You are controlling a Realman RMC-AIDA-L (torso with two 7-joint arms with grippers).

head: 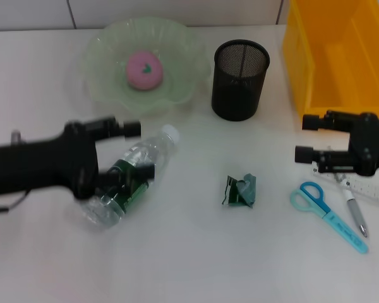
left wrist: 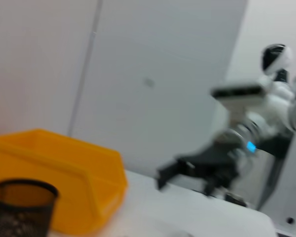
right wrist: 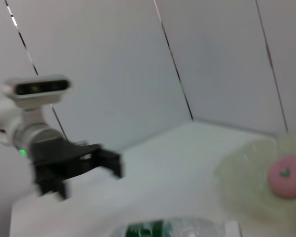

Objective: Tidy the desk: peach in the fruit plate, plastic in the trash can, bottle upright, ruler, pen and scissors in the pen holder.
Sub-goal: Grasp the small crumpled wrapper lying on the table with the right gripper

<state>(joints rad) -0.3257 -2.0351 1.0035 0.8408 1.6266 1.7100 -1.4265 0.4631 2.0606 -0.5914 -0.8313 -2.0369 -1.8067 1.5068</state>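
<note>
**A:** Which hand would you send for the bottle (head: 131,183)?

**B:** Your left hand (head: 134,149). It is still well above the bottle, fingers spread wide, one above the bottle's neck end and one over the green label, nothing clamped yet. The bottle lies on its side on the surface (head: 196,252), with its long axis running from the white cap, which points toward the fruit plate (head: 101,82), down and back toward your left arm. The fingers sit across that axis, which is what you want for a grip round the body.

**A:** And the right hand (head: 309,137)?

**B:** It is open too, holding nothing, hovering just in front of the yellow trash can (head: 316,69). It is the nearer one for the scissors (head: 325,213), pen (head: 355,214) and ruler (head: 372,192) lying just beside it, with the pen holder (head: 240,81) well apart. The peach (head: 144,69) already sits in the plate; the crumpled plastic (head: 241,190) lies between the two hands
</note>
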